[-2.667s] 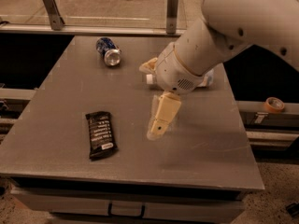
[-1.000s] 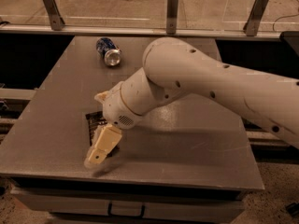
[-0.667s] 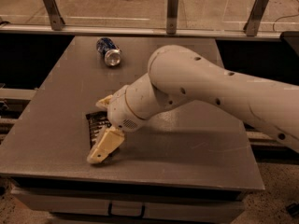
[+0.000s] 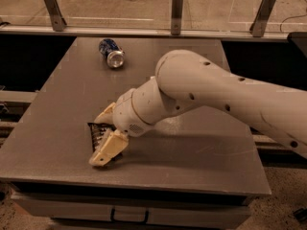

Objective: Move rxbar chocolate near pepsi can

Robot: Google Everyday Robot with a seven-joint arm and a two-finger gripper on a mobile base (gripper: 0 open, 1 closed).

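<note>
The rxbar chocolate is a flat black wrapper lying at the front left of the grey table, mostly covered by my hand. My gripper is down at the table surface with one tan finger on the near side of the bar and the other on the far side, and it is closing on the bar. The pepsi can, blue with a silver end, lies on its side at the back left of the table, well away from the bar.
My thick white arm reaches in from the right across the table's middle. Behind the table runs a ledge with metal posts. The table's front edge is close below the gripper.
The gripper swung from the table's middle to the front left and lowered over the bar. In the last second it stayed in place over the bar, its fingers closing.
</note>
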